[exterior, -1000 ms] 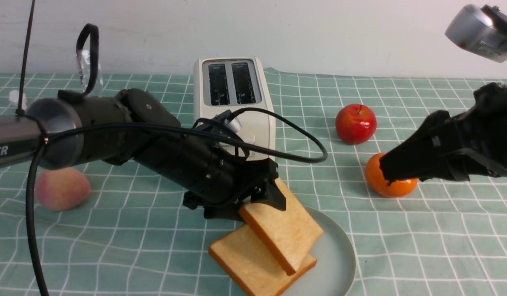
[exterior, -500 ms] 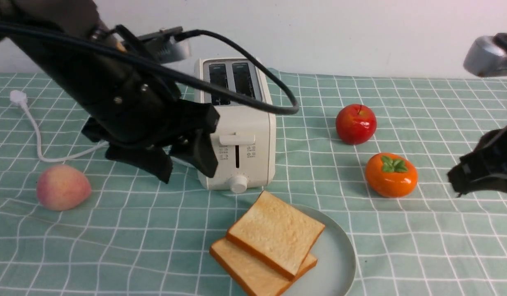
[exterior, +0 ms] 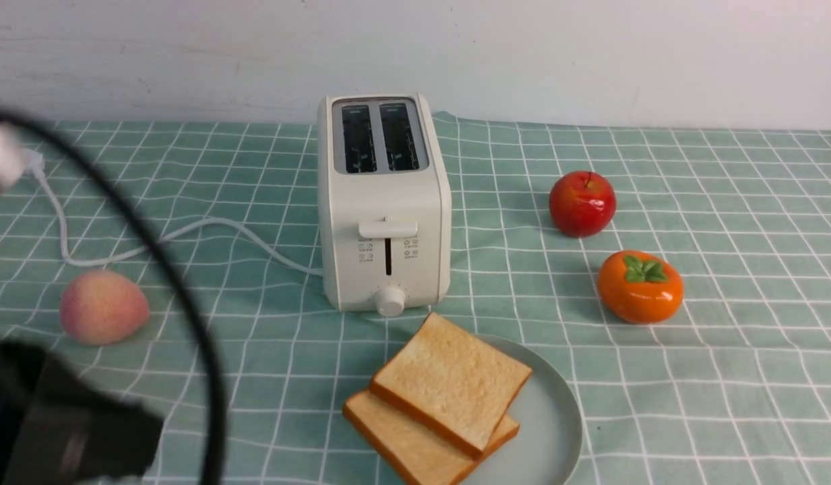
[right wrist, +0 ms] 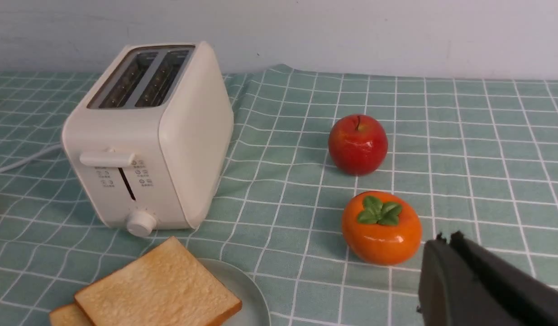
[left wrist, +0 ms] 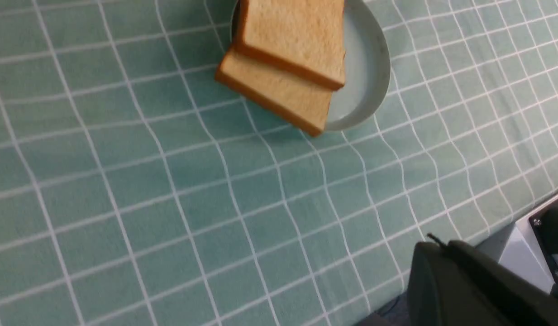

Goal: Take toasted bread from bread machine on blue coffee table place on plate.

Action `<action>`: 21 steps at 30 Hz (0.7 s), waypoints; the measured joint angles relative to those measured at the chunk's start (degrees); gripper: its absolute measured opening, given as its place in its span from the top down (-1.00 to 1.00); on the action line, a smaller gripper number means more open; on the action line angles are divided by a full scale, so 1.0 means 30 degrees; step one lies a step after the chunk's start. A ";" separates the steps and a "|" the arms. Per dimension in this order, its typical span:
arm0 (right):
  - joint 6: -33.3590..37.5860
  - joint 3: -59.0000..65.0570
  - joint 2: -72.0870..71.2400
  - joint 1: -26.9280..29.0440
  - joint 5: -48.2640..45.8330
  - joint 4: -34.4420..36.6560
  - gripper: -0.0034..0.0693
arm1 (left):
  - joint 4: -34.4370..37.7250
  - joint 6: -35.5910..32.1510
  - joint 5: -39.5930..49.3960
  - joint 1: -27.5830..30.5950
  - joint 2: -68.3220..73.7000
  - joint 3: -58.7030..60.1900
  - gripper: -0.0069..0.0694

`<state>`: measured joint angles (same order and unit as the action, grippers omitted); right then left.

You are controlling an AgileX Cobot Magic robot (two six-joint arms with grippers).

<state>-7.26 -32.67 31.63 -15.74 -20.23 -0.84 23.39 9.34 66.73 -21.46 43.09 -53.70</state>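
Your two golden square toast slices (exterior: 452, 380) lie stacked on the round pale blue-green plate (exterior: 550, 421) at lower centre, the cream-white toaster (exterior: 385, 195) is empty, and the left fingers (left wrist: 464, 294) and right fingers (right wrist: 460, 283) are pressed together on nothing: seemingly done.

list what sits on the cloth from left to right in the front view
peach → toaster → apple → persimmon (plate of toast left out: it overlaps the toaster)

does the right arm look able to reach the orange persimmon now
Probably yes: the right gripper, shut, is well away from the persimmon but with nothing between them; it must open first.
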 joint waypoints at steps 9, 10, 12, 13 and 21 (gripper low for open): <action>0.0000 0.8454 -0.2358 0.0000 0.8753 -0.0002 0.94 | 0.1264 0.2444 -0.2758 0.0000 -1.1046 0.7192 0.86; 0.0000 0.9075 -0.2358 0.0000 0.9641 -0.0002 0.94 | 0.1011 0.2460 -0.3265 0.0000 -1.2319 0.7546 0.86; 0.0000 0.9412 -0.2358 0.0000 1.0040 -0.0002 0.94 | 0.0719 0.2488 -0.3671 0.0000 -1.3106 0.7692 0.86; 0.0000 0.9580 -0.2358 0.0000 1.0193 -0.0002 0.93 | 0.0506 0.2506 -0.4027 0.0000 -1.3651 0.7742 0.86; -0.0331 1.0469 -0.2358 0.0000 1.0746 -0.0002 0.91 | -0.4207 0.2506 -0.7376 0.0000 -1.4689 0.7808 0.86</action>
<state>-8.26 -1.27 24.55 -15.74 12.01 -0.84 10.76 16.86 44.61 -21.46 -0.98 -30.28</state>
